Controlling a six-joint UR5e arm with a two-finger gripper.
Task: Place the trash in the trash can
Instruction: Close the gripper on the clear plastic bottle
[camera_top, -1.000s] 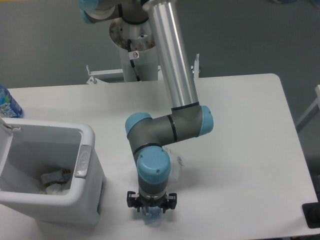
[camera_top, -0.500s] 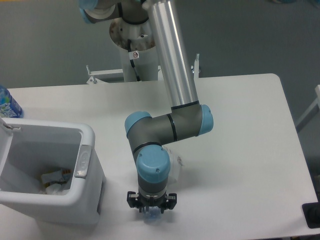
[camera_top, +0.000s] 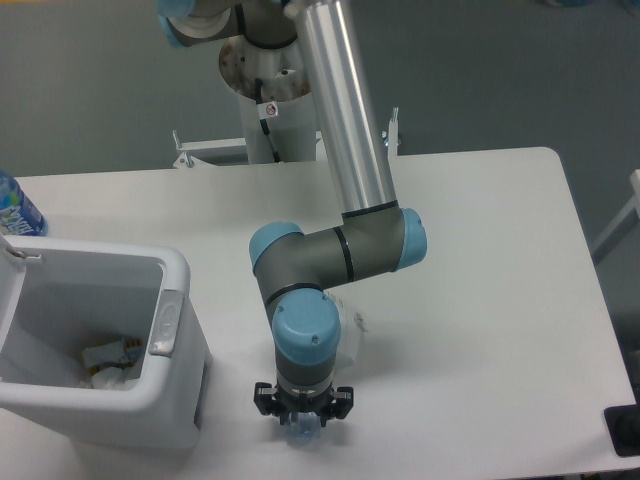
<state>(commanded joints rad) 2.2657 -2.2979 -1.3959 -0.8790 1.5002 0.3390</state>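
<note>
No lettering reads clearly: the blue-and-white label on the clear plastic bottle at the left edge is blurred, as is a small red-and-white sticker on the white robot pedestal

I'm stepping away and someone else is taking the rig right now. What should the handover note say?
End effector: pointing down at the table's near edge, over a small bluish clear item; whether it is gripped cannot be told.
Trash can: front left, open, crumpled trash already inside.
Clear packet: on the table, partly hidden behind the arm.
Bottle: at the far left edge behind the can, cut off by the frame.
Left: get the item under the end effector and the packet into the can.
</note>
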